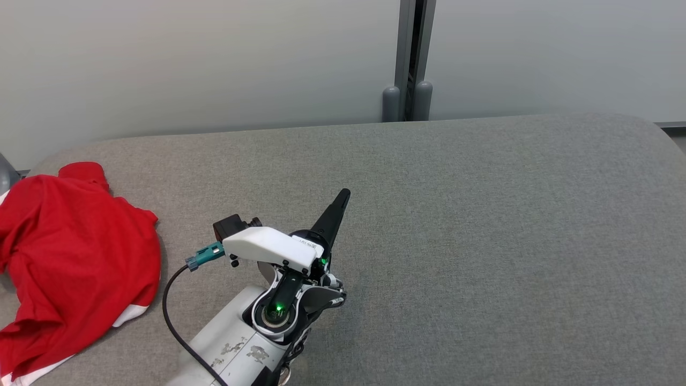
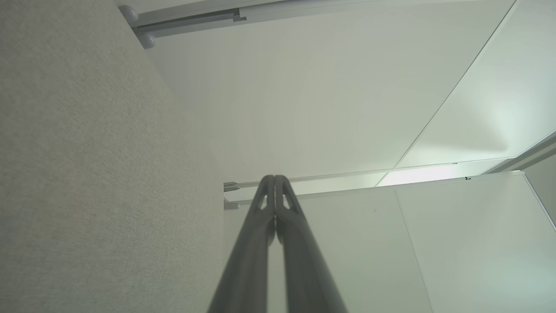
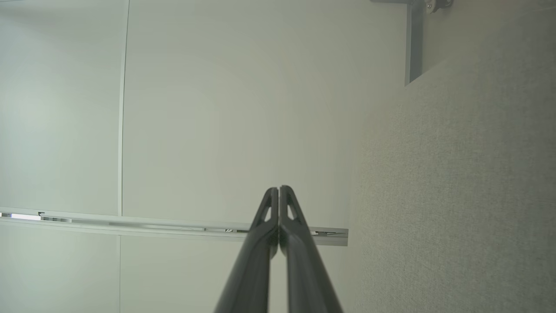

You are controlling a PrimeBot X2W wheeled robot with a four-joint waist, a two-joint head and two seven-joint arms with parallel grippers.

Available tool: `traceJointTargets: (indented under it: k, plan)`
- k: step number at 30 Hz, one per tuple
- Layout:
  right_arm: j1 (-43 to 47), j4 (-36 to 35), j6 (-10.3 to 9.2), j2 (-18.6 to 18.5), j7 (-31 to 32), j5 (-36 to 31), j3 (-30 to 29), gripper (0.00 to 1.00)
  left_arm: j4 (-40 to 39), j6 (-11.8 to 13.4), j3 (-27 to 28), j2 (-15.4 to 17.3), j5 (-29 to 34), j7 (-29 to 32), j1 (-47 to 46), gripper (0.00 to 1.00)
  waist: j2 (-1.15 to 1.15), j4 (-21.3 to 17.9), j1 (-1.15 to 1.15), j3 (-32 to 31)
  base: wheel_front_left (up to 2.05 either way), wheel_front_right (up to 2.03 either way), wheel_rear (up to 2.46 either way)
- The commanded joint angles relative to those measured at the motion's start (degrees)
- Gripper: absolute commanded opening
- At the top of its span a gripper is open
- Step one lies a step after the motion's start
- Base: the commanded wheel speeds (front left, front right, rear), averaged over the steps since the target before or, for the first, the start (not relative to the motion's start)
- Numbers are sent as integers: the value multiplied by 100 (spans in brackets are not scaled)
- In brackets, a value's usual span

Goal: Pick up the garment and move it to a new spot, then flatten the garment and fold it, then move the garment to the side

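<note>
The garment (image 1: 69,257), red with white trim, lies crumpled at the far left of the grey fabric surface (image 1: 482,241). My left gripper (image 1: 343,194) hovers over the surface to the garment's right, apart from it. Its dark fingers are pressed together with nothing between them and point toward the back wall. The left wrist view shows the left gripper (image 2: 274,178) shut, with grey fabric on the left and pale wall ahead. The right wrist view shows my right gripper (image 3: 278,189) shut and empty, with grey fabric on its right.
A pale wall (image 1: 187,59) rises behind the surface, with two grey posts (image 1: 406,102) at its back edge. The surface's rounded right end (image 1: 659,139) curves off at the far right. A black cable (image 1: 171,316) loops from my left wrist.
</note>
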Motion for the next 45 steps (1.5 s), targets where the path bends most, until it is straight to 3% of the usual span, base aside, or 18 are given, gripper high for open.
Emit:
traceJointTargets:
  k: [1,35,36,40,45]
  plan:
    - [20,-19,3,-9,31,41,-2,0,6,-20,13,36,-15,16,-76,0,0,0,0,0,0,0,0]
    - [20,-19,3,-9,31,41,-2,0,6,-20,13,37,-15,16,-76,0,0,0,0,0,0,0,0]
    - [0,0,0,0,0,-1,0,100,0,0,0,0,1,-1,0,100,0,0,0,0,0,0,0]
    - [-13,188,-7,149,-10,-18,77,100,120,4,-33,1,13,-6,322,100,0,1,0,2,0,0,0]
    - [-228,320,-6,128,-109,-233,379,100,-39,4,318,1,275,-68,496,100,0,-3,0,-17,0,0,0]
